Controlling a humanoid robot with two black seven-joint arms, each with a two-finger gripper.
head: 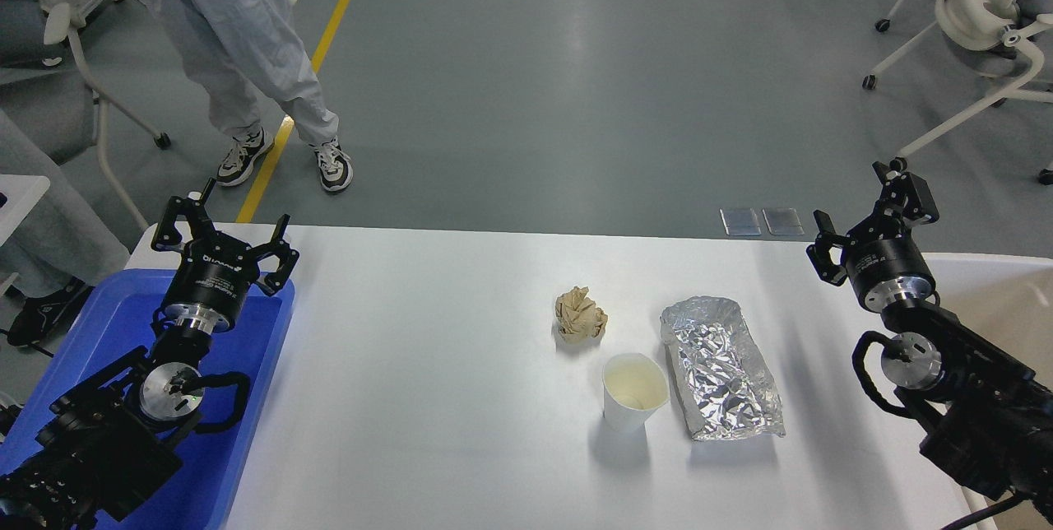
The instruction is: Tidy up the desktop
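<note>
sitting across the lower half of the head view, the desktop (428, 365) is white, smooth, with rounded far corners. landmark is the paper cup (632, 388), upright, open top, looks empty, standing right of the desktop's middle. just behind the cup and a bit to its left, a crumpled brown paper ball (581, 314), close but apart. just right of the cup, a crinkled foil wrapper (721, 365) lying flat, longer than the cup, not touching it. far left of the cup, a blue tray (123, 324) at the desktop's left end, under the left arm. far right of the cup, a beige bin (1004, 299) with a white rim at the right end.

left gripper (224, 238) hangs over the tray's far part, fingers spread wide, nothing between them. right gripper (868, 213) hangs over the desktop's far right corner near the bin, seen partly side-on; fingers look parted with nothing held.

beyond the cup, grey floor with a yellow line (317, 61), a person's legs (263, 77) in pale trousers and sneakers at far left, a white chair (979, 20) at far right.
</note>
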